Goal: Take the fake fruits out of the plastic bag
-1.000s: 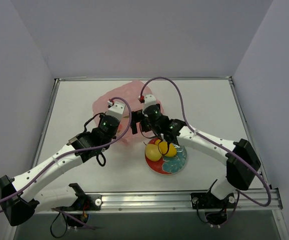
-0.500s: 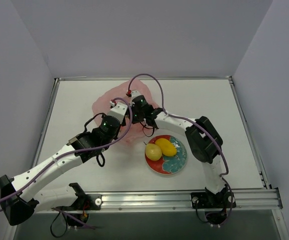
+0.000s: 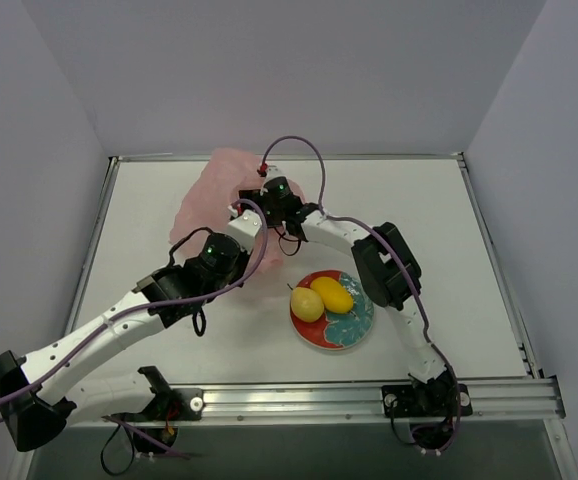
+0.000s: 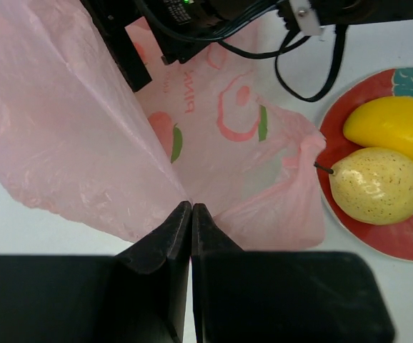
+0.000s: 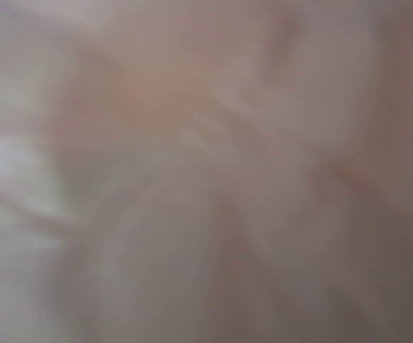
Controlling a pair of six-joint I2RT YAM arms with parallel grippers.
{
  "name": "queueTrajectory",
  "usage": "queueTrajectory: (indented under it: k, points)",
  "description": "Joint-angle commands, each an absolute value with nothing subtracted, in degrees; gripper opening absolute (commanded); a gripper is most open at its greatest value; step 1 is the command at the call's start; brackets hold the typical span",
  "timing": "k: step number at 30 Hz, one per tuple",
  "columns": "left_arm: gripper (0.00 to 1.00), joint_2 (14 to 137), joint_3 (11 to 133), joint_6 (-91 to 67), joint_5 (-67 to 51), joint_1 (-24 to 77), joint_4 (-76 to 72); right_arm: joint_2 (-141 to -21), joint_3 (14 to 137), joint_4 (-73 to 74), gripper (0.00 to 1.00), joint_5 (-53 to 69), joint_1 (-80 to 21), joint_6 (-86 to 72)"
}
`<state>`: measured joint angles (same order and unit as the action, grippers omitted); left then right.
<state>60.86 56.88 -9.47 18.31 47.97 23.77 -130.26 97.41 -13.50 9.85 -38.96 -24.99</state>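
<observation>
Deeper than a second ago, the right arm (image 3: 314,222) reaches into the bag (image 3: 207,190), upper centre; the right claw is inside, released. The left claw (image 4: 191,206) is clenched on the bag's edge. Two fruits (image 3: 307,303) lie on the plate (image 3: 361,322), lower right.

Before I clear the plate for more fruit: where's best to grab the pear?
Probably across its broad belly, from above. The pear lies on its side on the plate, stem toward the bag; the yellow fruit sits close alongside, so a side approach looks crowded.
</observation>
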Motion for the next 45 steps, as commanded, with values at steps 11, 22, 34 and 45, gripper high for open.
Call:
queueTrajectory:
  k: [11,22,34,45]
  points:
    - [0.12,61.1,61.4,-8.8,15.2,50.4,24.8,-131.5,98.5,-21.3,1.00,13.3,-38.9,-30.8]
    - [0.94,52.4,69.1,-16.9,34.3,49.6,27.3,-127.1,92.6,-23.3,1.00,15.4,-38.8,-30.5]
    - [0.94,72.3,79.2,-31.3,12.5,11.4,30.2,-126.7,89.7,-29.4,1.00,20.7,-38.6,-33.7]
    - [0.94,87.4,69.0,-34.0,-1.9,1.8,4.5,-127.5,87.5,-30.9,1.00,24.9,-36.5,-32.9]
